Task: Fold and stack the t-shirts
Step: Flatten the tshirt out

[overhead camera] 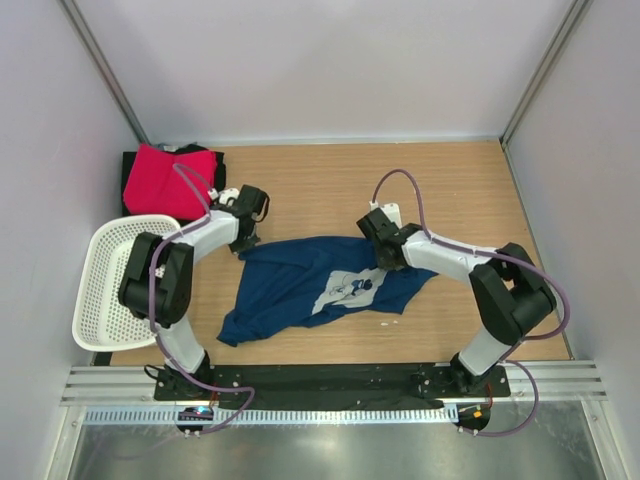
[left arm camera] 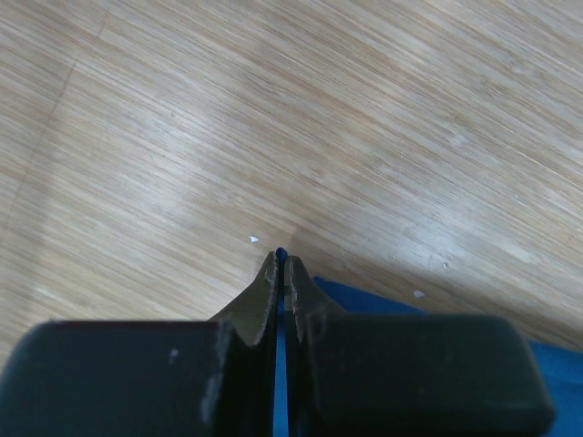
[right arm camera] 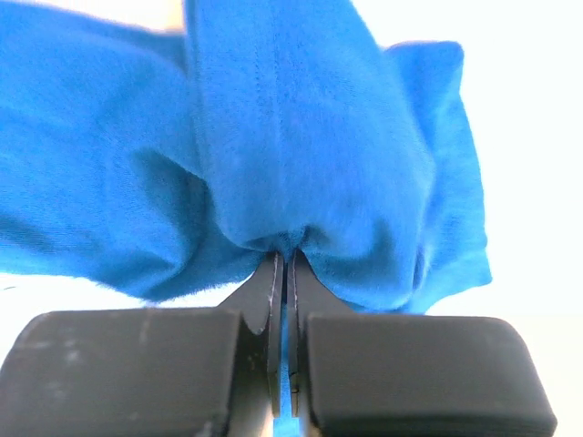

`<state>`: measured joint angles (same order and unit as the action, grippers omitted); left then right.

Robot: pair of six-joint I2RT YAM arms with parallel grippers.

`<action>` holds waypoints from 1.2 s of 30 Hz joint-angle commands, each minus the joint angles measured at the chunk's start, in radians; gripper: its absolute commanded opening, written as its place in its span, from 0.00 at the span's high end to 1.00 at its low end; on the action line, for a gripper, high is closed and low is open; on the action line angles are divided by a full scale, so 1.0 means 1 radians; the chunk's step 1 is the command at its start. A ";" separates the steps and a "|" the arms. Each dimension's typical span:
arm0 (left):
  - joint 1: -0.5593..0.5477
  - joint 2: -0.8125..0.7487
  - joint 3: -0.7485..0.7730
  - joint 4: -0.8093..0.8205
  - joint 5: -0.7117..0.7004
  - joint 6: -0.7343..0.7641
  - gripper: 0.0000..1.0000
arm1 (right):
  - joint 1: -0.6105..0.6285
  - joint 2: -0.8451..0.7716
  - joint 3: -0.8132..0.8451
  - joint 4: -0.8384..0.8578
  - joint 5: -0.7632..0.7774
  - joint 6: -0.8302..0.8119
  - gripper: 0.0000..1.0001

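While the left gripper [overhead camera: 243, 243] pinches the far left corner and the right gripper [overhead camera: 384, 252] a fold inside the cloth, the blue shirt [overhead camera: 300, 290] stretches left-to-right between them, its body trailing nearward.

A white perforated plastic basket [overhead camera: 95, 290] sits upright at the left edge of a light wooden table [overhead camera: 330, 190], close to the pale grey wall [overhead camera: 40, 120] on that side; more plain pale walls close in the back and the right. Along the near edge of the table runs a set of aluminium rails [overhead camera: 105, 385], with a slotted white strip [overhead camera: 330, 416] just in front and a dull metal sheet [overhead camera: 330, 455] below it. In the left wrist view the wood grain is fine and streaked, with a few tiny white specks [left arm camera: 253, 239] on it
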<state>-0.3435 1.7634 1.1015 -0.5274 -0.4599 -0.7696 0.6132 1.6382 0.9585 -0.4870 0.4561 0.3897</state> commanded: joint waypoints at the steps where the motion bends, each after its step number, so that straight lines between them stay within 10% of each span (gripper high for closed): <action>1: 0.009 -0.096 0.049 -0.014 -0.003 0.039 1.00 | 0.000 -0.103 0.104 -0.062 0.098 -0.029 0.99; 17: 0.012 -0.275 -0.049 -0.091 -0.037 0.023 1.00 | -0.012 -0.230 0.163 -0.084 -0.226 -0.071 0.97; 28: 0.012 -0.297 -0.160 -0.082 -0.026 -0.025 1.00 | -0.010 -0.291 0.048 -0.107 -0.200 -0.052 0.45; 36: 0.011 -0.286 -0.166 -0.068 -0.016 -0.022 1.00 | -0.010 -0.272 0.120 -0.084 -0.166 -0.080 0.42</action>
<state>-0.3382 1.5002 0.9379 -0.6178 -0.4686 -0.7799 0.6041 1.3605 1.0245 -0.6033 0.2577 0.3275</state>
